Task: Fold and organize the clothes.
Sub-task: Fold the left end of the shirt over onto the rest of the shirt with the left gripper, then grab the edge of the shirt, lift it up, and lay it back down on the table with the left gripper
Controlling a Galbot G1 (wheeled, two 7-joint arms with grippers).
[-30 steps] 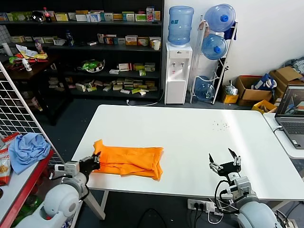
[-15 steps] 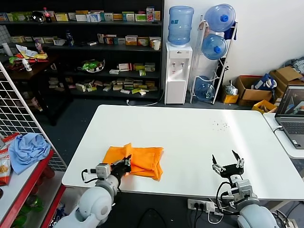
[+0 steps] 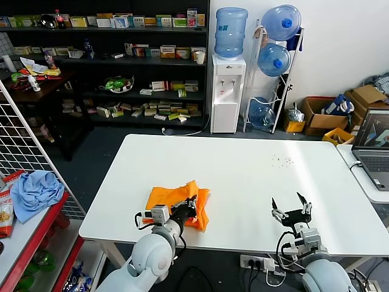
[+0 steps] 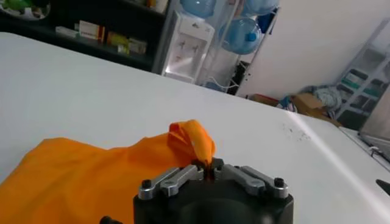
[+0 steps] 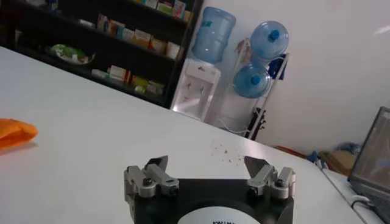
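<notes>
The orange T-shirt [image 3: 167, 196] lies bunched near the table's front edge, its left end doubled over toward the right. My left gripper [image 3: 192, 208] sits over the shirt's right part, shut on a raised fold of orange cloth. In the left wrist view that fold [image 4: 194, 140] stands up out of the closed left gripper [image 4: 207, 168], with the rest of the T-shirt [image 4: 79, 173] spread beyond it. My right gripper [image 3: 288, 201] hovers open above the bare table at the front right, apart from the shirt. In the right wrist view, the right gripper [image 5: 206, 161] holds nothing, and the T-shirt [image 5: 15, 131] shows far off.
The white table [image 3: 243, 161] stretches bare behind and to the right of the shirt. A light blue cloth [image 3: 33, 190] lies on a red-edged side shelf at the left, beside a wire grid [image 3: 24, 143]. A laptop [image 3: 374, 152] sits on a side table at the right.
My left gripper has carried the shirt's left end rightward over the rest, so the shirt is now shorter and bunched. The right gripper has barely moved.
</notes>
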